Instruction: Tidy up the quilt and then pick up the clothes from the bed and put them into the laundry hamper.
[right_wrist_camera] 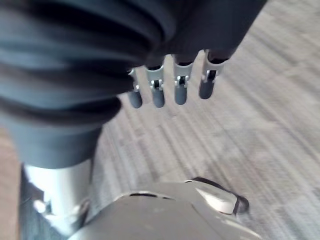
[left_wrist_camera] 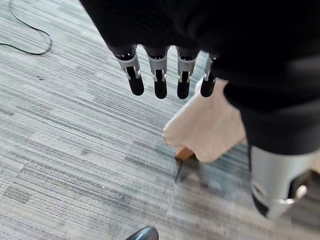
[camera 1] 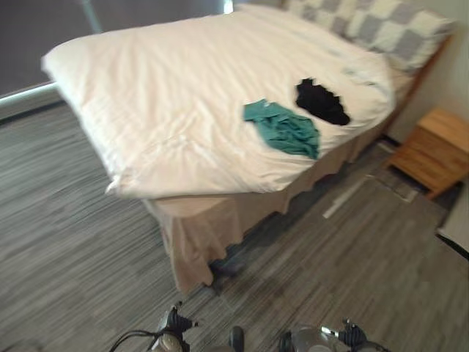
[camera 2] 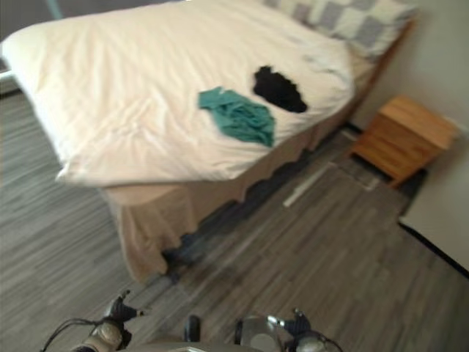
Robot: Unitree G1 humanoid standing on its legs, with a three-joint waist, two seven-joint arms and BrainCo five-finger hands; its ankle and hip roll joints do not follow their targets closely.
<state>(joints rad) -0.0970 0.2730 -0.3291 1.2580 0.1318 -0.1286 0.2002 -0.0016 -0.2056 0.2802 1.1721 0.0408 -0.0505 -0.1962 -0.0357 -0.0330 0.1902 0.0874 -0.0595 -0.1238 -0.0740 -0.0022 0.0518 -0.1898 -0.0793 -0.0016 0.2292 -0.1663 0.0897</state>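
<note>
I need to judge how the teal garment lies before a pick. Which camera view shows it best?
The left eye view: the teal garment lies crumpled on the white quilt beside the black garment, near the bed's edge. The right eye view shows the same layout. The wrist views look at the floor, with a corner of the bed skirt in the left one.

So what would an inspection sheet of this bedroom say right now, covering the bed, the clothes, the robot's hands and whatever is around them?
Surface: white quilt spread fairly flat over the bed, with light wrinkles.
Job's things: crumpled teal garment and black garment lie on the quilt near the bed's right edge, close together. Laundry hamper: nothing seen.
Clutter: nothing seen.
Hands: left hand and right hand hang over the floor, fingers straight, holding nothing.
Cables: a loose black cable lies on the floor in the left wrist view.
Surroundings: grey-and-white checked pillows at the head, wooden bedside cabinet beside the bed, grey striped floor.
</note>
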